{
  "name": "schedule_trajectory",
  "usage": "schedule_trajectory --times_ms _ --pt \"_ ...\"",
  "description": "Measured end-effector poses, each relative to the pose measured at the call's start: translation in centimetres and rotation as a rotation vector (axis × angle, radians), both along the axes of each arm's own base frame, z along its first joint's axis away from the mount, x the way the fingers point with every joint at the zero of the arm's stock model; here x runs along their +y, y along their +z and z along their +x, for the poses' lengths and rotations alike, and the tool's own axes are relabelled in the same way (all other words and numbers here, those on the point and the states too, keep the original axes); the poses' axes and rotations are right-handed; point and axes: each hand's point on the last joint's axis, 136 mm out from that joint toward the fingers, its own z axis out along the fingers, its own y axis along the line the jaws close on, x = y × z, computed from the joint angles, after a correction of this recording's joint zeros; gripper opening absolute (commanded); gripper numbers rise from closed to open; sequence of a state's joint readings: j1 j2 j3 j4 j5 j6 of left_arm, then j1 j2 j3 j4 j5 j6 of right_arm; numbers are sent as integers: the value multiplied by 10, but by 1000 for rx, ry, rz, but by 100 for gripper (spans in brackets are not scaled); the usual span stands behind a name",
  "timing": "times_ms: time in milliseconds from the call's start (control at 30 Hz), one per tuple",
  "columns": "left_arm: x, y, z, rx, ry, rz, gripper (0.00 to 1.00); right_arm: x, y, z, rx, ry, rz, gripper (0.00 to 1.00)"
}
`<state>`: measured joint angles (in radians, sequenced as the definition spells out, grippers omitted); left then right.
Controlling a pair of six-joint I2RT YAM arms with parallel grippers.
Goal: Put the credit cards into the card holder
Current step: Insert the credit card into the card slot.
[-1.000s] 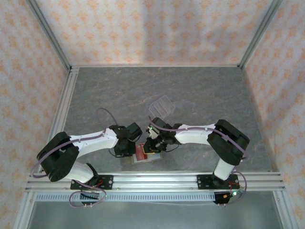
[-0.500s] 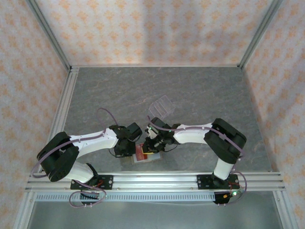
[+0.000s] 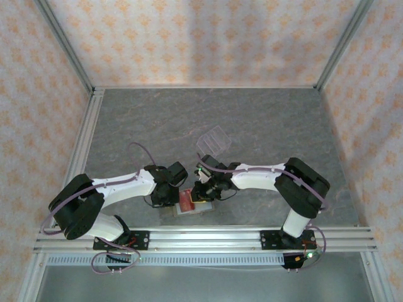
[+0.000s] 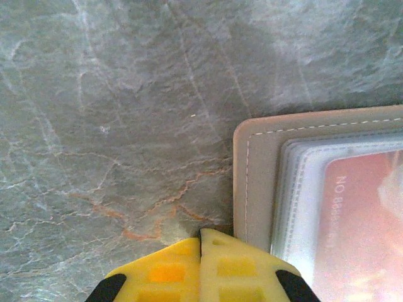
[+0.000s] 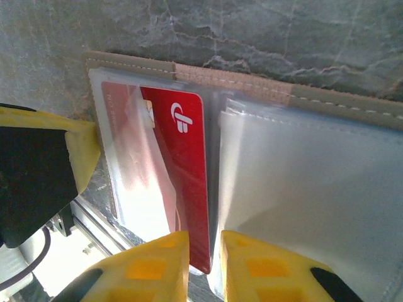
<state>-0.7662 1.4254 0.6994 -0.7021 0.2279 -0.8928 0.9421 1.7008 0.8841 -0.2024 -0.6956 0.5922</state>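
Observation:
The card holder (image 3: 196, 207) lies open near the table's front edge, its tan border (image 5: 252, 88) framing clear sleeves. A red credit card (image 5: 186, 170) sits partly inside the left sleeve, tilted, and looks pink through the plastic in the left wrist view (image 4: 359, 214). My right gripper (image 5: 204, 251) stands slightly open around the card's near end; a sliver of gap shows on the right side. My left gripper (image 4: 201, 239) is shut, with its tips at the holder's left border (image 4: 252, 182). From above, both grippers (image 3: 167, 196) (image 3: 201, 192) meet over the holder.
A clear acrylic slotted stand (image 3: 213, 141) rests just behind the grippers. The aluminium rail (image 3: 208, 239) runs along the near edge, close under the holder (image 5: 94, 220). Patterned walls enclose the grey stone-look table (image 3: 264, 119).
The right arm swayed slightly left and back. The holder, the red card and the left arm stayed where they were.

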Motion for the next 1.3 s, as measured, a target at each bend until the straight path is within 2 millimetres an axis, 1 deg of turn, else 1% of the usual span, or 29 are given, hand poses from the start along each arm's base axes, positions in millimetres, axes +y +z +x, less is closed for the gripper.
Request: schedule_trajectory --times_ms 133,333,500,700,800,867,967,1033,1100,1133,1167,1233,1300 --pt "0 0 0 -1 0 -1 0 5 -5 -1 10 9 -7 21" --pt "0 0 0 -7 0 -6 0 20 -7 -4 23 33 7 20" --pt "0 0 -1 -12 -1 -6 0 23 -7 -6 37 22 12 21" --pt "0 0 -1 -13 3 -7 0 25 -5 -5 44 12 17 26" --pt "0 0 -1 -13 3 -8 0 24 0 -4 34 9 22 27" --pt "0 0 -1 -14 2 -7 0 20 7 -1 9 2 11 27" --pt "0 0 -1 -14 2 -8 0 8 25 12 -70 -25 -31 29" --pt "0 0 -1 -15 1 -8 0 -1 40 22 -139 -48 -66 33" --pt "0 0 -1 -15 1 -8 0 -10 53 32 -208 -69 -106 40" --pt "0 0 -1 -15 1 -9 0 -17 58 36 -240 -78 -134 42" --pt "0 0 -1 -15 1 -9 0 -23 59 39 -260 -87 -162 43" --pt "0 0 -1 -15 1 -8 0 -38 56 42 -290 -92 -243 47" --pt "0 0 -1 -15 1 -8 0 -53 47 41 -296 -90 -322 56"
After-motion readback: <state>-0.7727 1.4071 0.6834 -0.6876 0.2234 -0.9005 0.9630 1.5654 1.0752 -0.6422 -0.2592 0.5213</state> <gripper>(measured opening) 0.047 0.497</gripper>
